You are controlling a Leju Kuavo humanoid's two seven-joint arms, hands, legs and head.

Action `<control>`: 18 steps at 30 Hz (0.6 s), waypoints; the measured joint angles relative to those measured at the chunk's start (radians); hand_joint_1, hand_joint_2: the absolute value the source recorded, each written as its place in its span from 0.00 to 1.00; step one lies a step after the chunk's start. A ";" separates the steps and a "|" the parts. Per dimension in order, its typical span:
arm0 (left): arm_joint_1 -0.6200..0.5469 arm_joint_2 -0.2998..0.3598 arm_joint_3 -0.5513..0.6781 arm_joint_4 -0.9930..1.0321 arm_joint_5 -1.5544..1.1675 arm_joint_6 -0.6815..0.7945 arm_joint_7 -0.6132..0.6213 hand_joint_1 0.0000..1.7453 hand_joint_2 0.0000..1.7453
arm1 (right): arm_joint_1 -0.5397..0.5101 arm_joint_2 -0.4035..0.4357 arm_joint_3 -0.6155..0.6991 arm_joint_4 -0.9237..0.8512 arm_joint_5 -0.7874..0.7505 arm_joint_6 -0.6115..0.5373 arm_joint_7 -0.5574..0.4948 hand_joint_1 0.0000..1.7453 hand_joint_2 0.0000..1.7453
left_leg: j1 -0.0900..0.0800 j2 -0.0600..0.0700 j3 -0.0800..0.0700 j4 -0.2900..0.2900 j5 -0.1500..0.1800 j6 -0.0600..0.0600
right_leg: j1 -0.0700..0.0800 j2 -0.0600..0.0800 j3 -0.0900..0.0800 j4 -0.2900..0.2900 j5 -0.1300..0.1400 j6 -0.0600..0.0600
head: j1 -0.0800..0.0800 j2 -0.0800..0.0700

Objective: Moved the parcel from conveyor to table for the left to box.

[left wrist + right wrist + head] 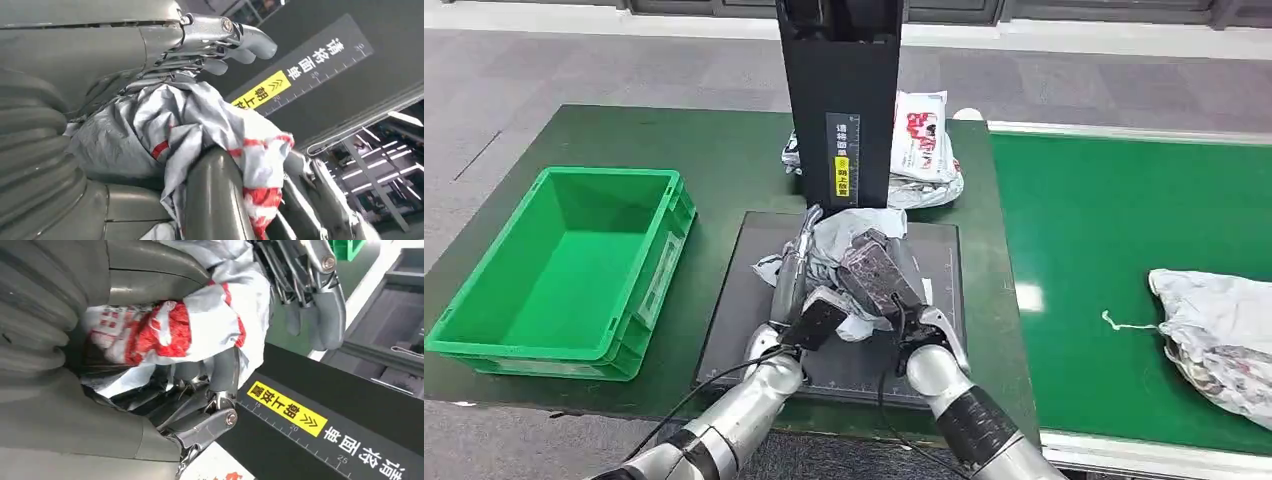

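Note:
A crumpled grey and white parcel (849, 238) with red print sits between my two hands above the black mat (734, 330) at the foot of the black pillar (842, 100). My left hand (797, 272) grips its left side and my right hand (886, 275) grips its right side. In the left wrist view the parcel (190, 120) bulges between the fingers (225, 45) and the thick thumb (212, 200) of my left hand. The right wrist view has the parcel (200, 325) wrapped by my right hand (150, 270), with its fingers (210, 405) curled under.
An open green crate (564, 260) stands on the dark green table (724, 150) to the left of the mat. Another parcel (921, 150) lies behind the pillar. On the right runs the green conveyor (1104, 230), carrying one more grey parcel (1219, 330).

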State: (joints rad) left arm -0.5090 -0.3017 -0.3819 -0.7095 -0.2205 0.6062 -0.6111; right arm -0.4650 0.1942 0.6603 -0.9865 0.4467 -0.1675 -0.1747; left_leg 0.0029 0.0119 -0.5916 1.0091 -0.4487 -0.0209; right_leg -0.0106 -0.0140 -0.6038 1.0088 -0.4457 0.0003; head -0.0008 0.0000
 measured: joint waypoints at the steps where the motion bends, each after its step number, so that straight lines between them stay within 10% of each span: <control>1: 0.000 0.000 0.000 0.000 0.000 0.000 0.000 0.00 1.00 | 0.002 -0.001 0.000 -0.002 0.000 0.000 0.000 0.00 1.00 | 0.000 0.000 0.000 0.000 0.000 0.000 | 0.000 0.000 0.000 0.000 0.000 0.000 | 0.000 0.000; 2: 0.000 0.000 0.000 0.000 0.000 0.000 0.000 0.00 1.00 | 0.003 -0.002 0.000 -0.004 0.000 0.000 0.000 0.00 1.00 | 0.000 0.000 0.000 0.000 0.000 0.000 | 0.000 0.000 0.000 0.000 0.000 0.000 | 0.000 0.000; 3: 0.000 0.000 0.000 0.000 0.000 0.000 0.000 0.00 1.00 | 0.005 -0.003 0.000 -0.006 0.000 0.000 0.000 0.00 0.00 | 0.000 0.000 0.000 0.000 0.000 0.000 | 0.000 0.000 0.000 0.000 0.000 0.000 | 0.000 0.000; 18: -0.017 -0.003 0.000 -0.019 -0.033 0.002 0.012 0.00 1.00 | 0.137 -0.012 -0.128 -0.247 0.053 -0.200 -0.042 0.00 0.00 | 0.000 -0.002 -0.001 0.000 0.000 0.000 | 0.000 -0.002 0.000 0.000 0.000 0.000 | 0.000 0.000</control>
State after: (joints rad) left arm -0.5258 -0.3044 -0.3815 -0.7290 -0.2533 0.6077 -0.5989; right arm -0.3283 0.1820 0.5325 -1.2339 0.5001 -0.3674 -0.2171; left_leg 0.0030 0.0104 -0.5922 1.0092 -0.4487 -0.0207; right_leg -0.0110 -0.0158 -0.6033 1.0088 -0.4458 0.0004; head -0.0008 0.0000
